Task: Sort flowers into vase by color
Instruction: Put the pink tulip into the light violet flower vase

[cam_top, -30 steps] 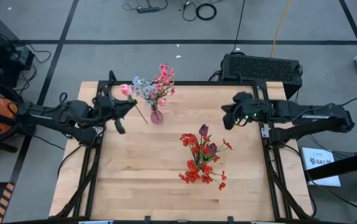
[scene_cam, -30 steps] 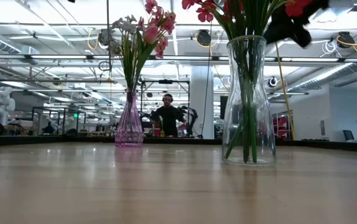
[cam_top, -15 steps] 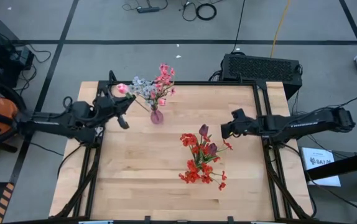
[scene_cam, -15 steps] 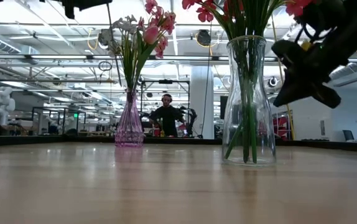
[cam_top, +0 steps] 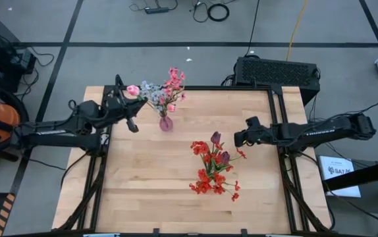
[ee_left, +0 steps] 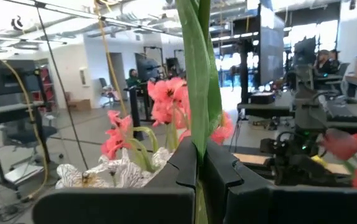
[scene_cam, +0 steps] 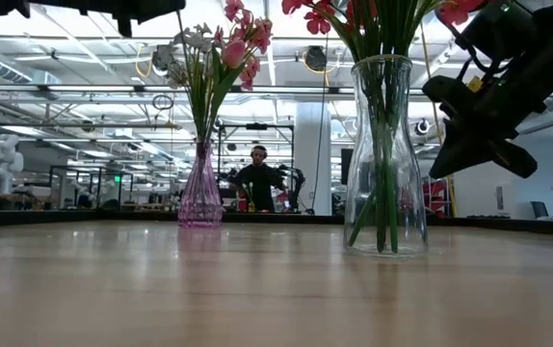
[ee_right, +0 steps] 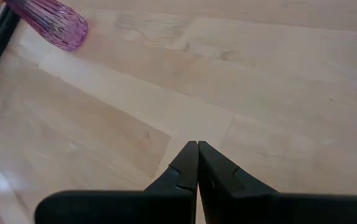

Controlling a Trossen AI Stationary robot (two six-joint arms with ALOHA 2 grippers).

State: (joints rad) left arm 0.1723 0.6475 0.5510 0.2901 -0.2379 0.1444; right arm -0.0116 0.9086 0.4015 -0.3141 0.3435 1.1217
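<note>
Pink bud (cam_top: 133,89) stem clenched in left tool (cam_top: 131,116), beside purple vase (cam_top: 166,122).

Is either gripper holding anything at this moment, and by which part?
The left gripper is shut on the green stalk of the pink bud flower, beside the pink vase. The right gripper is shut and holds nothing.

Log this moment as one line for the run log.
left gripper: shut on pink bud stem, beside purple vase | right gripper: shut, empty, above table | clear vase: red flowers in
</note>
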